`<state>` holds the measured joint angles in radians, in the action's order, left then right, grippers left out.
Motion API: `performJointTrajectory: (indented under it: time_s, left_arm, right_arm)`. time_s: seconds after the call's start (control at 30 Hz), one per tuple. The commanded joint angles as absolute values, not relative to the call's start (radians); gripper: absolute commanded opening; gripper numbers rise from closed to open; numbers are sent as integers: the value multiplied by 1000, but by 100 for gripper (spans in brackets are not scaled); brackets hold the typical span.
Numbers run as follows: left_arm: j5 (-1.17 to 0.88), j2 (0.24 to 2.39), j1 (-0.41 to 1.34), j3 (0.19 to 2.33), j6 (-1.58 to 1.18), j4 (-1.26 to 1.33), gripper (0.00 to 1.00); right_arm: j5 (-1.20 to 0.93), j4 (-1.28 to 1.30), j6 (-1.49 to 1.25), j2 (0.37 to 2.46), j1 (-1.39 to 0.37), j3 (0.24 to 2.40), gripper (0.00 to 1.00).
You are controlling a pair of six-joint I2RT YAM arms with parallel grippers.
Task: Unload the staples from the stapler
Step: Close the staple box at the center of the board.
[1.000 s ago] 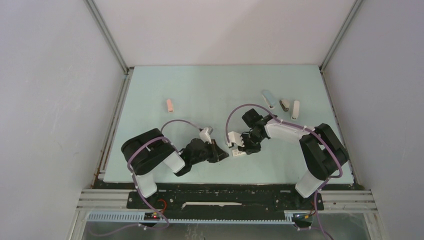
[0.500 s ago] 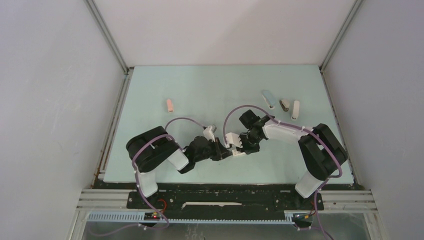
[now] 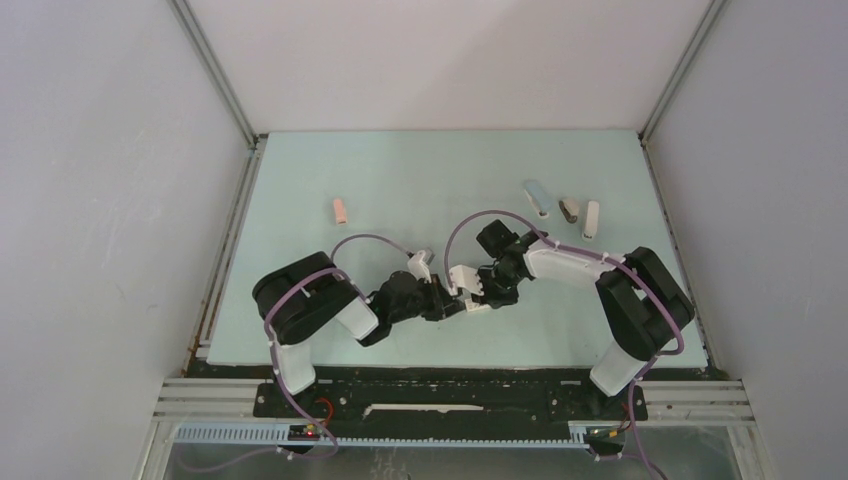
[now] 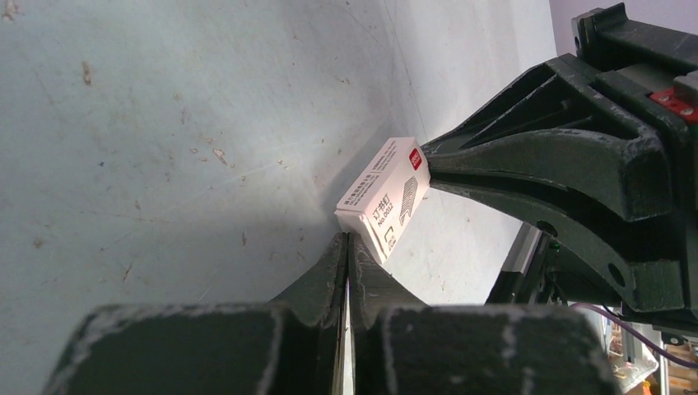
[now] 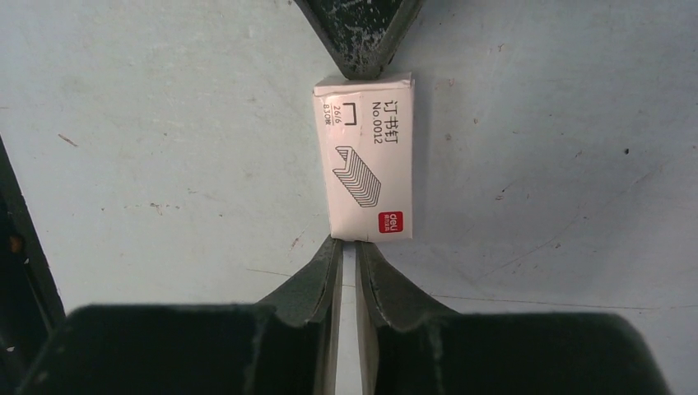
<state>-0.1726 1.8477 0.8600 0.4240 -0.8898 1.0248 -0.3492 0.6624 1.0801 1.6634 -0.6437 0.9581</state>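
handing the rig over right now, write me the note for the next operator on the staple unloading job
Left gripper: shut, holding nothing, tips at one end of the white-and-red staple box.
Right gripper: shut, holding nothing, tips at the box's opposite end.
Staplers: pink stapler far left on the table; blue stapler, dark stapler and white stapler in a row far right. None is near a gripper.
Done: nothing that shows; no loose staple strips can be made out.
Left: apparently the whole unloading.
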Motion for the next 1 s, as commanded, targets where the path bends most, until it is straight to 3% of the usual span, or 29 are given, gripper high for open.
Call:
performJointTrajectory:
  time_s: [0.0,0.33,0.73,0.97]
  left_arm:
    - [-195,1863,864,482,-861,984,6]
    - [-179,1852,858,472,-854,963,6]
    - [-130,1651,815,323,-789,914,14]
    - [-170,1678,814,320,-802,964,16]
  right_arm:
    - [-369,601,1067,1694,-675,961,20]
    - [-351,602,1067,1686,-654,960,25]
    - [-391,682,1105,1632,-555,974,27]
    - [-401,693,1119,1628,-542,979,30]
